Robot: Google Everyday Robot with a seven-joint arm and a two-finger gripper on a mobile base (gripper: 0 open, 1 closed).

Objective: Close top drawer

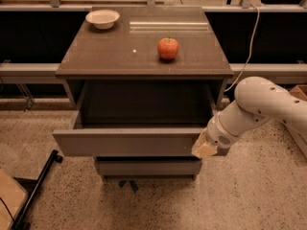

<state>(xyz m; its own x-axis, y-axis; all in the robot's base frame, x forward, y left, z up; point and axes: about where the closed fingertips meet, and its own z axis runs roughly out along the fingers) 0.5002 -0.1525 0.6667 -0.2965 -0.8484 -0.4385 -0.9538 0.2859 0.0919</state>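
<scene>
The top drawer [127,142] stands pulled out toward the near side of the cabinet [110,56], its grey inside showing, above a lower drawer front [148,166]. The gripper [205,150] sits against the right end of the drawer's flat front panel; whether it is parted or closed I cannot tell. The contact is far off centre, so a push from there could skew the drawer in its runners and jam it before it is home. The gripper could also slide off the panel's right edge and lose contact. A hard shove might jolt the cabinet and set the apple [168,48] rolling on top, though the bowl [102,18] at the far left looks less at risk
</scene>
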